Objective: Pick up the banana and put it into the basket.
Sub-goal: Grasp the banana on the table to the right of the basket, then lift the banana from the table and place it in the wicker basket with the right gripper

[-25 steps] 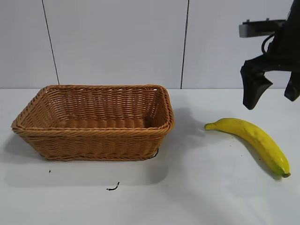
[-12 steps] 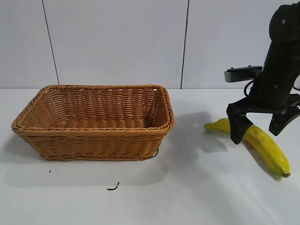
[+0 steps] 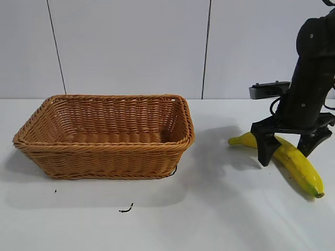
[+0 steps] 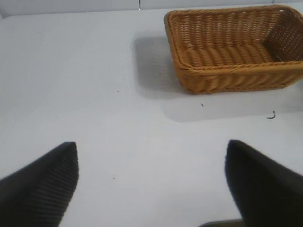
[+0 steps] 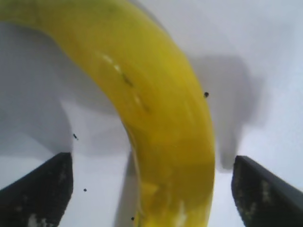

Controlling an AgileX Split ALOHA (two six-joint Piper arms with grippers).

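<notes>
Right now I am holding my right gripper [image 3: 286, 150] low over the banana [image 3: 291, 158], with its jaws spread wide and straddling the fruit near the middle, one dark finger [image 3: 264, 148] on the side toward the basket and the other on the far side. Neither finger is pressing the peel (my right wrist view is showing bare white counter between each fingertip and the yellow skin). The banana [image 5: 156, 113] is lying flat on the counter [image 3: 220, 209], its stem pointing toward the basket and its greenish-dark tip pointing away, toward the near right edge of the exterior view. It is sitting well apart from the basket [image 3: 107, 137], which is standing upright on the left half of the counter with nothing showing inside it.

My left gripper [image 4: 151, 182] is hanging over open counter, its jaws also spread apart and gripping nothing; from that wrist the basket [image 4: 236, 49] is showing farther off. A small dark curl of debris [image 3: 125, 209] is lying on the counter just in front of the basket.
</notes>
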